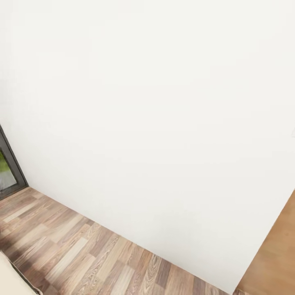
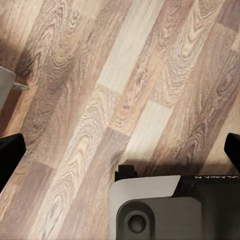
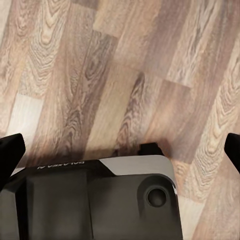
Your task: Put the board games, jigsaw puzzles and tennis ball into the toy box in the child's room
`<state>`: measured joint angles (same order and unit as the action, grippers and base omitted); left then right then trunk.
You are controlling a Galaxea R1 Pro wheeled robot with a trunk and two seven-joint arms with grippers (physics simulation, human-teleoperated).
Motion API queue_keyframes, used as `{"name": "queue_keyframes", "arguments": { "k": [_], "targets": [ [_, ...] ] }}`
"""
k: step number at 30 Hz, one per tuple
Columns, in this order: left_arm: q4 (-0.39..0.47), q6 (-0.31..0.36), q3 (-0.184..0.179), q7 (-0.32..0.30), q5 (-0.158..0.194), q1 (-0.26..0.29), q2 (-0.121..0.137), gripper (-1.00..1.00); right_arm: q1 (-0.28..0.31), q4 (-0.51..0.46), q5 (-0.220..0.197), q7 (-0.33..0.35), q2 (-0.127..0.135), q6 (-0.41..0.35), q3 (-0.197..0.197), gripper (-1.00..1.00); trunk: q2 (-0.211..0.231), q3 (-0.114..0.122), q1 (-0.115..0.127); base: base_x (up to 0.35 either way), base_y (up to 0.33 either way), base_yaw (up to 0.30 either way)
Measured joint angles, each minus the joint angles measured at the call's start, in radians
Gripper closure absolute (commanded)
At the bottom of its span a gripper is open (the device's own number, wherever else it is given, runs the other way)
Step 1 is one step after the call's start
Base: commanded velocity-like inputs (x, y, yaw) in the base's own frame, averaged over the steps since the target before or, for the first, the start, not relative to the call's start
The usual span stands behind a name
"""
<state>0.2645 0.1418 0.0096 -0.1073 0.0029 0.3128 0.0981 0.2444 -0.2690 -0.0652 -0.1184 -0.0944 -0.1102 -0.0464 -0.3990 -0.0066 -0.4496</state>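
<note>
From the head camera a plain white wall (image 1: 155, 114) takes up most of the scene, meeting a wood-plank floor (image 1: 82, 254) along a slanting line; at the left edge stands a dark-framed glass door or window (image 1: 7, 172) with green showing through the pane, at the right edge a warm brown panel (image 1: 274, 254) — perhaps a door, though I cannot tell — and in the lower left corner a pale beige corner with a grey edge (image 1: 10, 276), which may be the bed, too little of it visible to be sure. No toy, container or table surface can be placed from these pictures. The left gripper (image 2: 120, 152) hangs over the planks with its two dark fingertips (image 2: 10, 155) at opposite edges, spread wide with nothing between them; beneath it lies part of the robot's grey-and-black base (image 2: 155, 210). The right gripper (image 3: 120, 150) is likewise spread apart and empty, its fingertips (image 3: 10, 155) framing bare floor and the dark base (image 3: 95, 200).
</note>
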Motion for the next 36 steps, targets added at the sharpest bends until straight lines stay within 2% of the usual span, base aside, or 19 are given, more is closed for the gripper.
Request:
{"name": "queue_keyframes", "arguments": {
  "k": [8, 36],
  "targets": [
    [-0.001, -0.022, 0.000, 0.001, 0.000, 0.000, 0.000, -1.00, 0.000, 0.000, 0.000, 0.000, 0.000, 0.001, 0.000, -1.00, 0.000, 0.000, 0.000, 0.000, 0.000, 0.293],
    [-0.001, -0.025, 0.000, 0.001, 0.000, 0.000, 0.000, -1.00, 0.000, 0.000, 0.001, 0.001, 0.000, 0.001, 0.000, -1.00, 0.000, 0.000, 0.000, 0.000, 0.000, 0.293]
  ]
}}
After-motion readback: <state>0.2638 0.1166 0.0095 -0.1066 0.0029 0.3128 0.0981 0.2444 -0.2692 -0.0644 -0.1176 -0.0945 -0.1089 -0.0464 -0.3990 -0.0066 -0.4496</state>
